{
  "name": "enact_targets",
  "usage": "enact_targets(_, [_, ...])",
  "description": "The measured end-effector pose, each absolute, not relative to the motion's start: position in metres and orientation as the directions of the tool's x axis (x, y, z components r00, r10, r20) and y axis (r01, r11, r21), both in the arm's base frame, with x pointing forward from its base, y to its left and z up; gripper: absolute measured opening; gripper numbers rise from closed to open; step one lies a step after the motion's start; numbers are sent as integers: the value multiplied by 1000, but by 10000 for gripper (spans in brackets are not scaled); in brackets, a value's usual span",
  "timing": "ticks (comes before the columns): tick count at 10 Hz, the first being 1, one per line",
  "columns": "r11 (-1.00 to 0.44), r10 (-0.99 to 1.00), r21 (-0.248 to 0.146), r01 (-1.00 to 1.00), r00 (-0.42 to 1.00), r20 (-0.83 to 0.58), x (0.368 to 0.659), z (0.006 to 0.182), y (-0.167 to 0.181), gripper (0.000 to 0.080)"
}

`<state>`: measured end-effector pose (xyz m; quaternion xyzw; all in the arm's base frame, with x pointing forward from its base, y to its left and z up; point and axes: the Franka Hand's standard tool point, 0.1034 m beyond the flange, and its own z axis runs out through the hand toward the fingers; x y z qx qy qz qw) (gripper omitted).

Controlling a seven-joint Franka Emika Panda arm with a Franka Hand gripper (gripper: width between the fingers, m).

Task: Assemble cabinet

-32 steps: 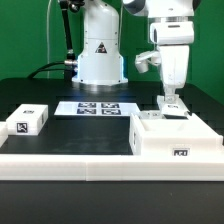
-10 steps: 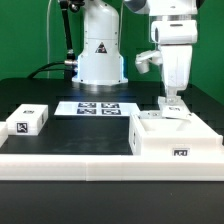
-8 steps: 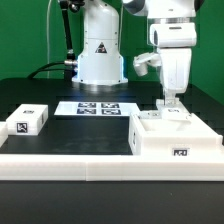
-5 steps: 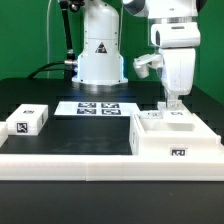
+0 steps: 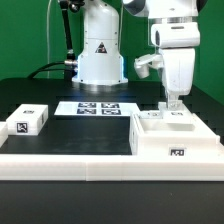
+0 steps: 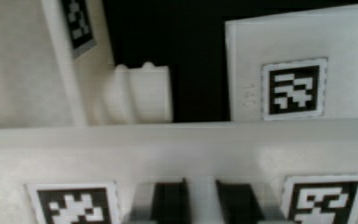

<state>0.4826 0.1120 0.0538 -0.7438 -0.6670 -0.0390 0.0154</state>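
Observation:
The cabinet [image 5: 176, 142] is the large white box at the front of the exterior view's right, with a tag on its near face. My gripper [image 5: 173, 104] hangs straight down on its back top edge. In the wrist view my gripper [image 6: 201, 203] has its two dark fingers [image 6: 167, 203] close together with a thin white strip of a separate part between them. Tags lie on either side of the fingers. Beyond, another tagged white panel [image 6: 293, 88] and a round white peg-like part [image 6: 137, 92] show.
A small white tagged block [image 5: 27, 121] lies at the exterior view's left. The marker board [image 5: 98, 108] lies flat in the middle behind it. The arm's white base [image 5: 100, 55] stands at the back. A white ledge [image 5: 70, 162] runs along the front.
My gripper has shifted slightly toward the exterior view's front, still down on the cabinet's top. The parts on the cabinet's top shifted a little with it.

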Motion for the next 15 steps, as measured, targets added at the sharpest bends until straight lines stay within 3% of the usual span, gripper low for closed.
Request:
enact_targets(5, [-94,993,33,995,91,77,526,56,107,71])
enact_targets(10, [-87,993,31,996,85,77,531,56,106,71])
enact_targets(15, [-97,993,21,995,95,75,567,56,103,71])
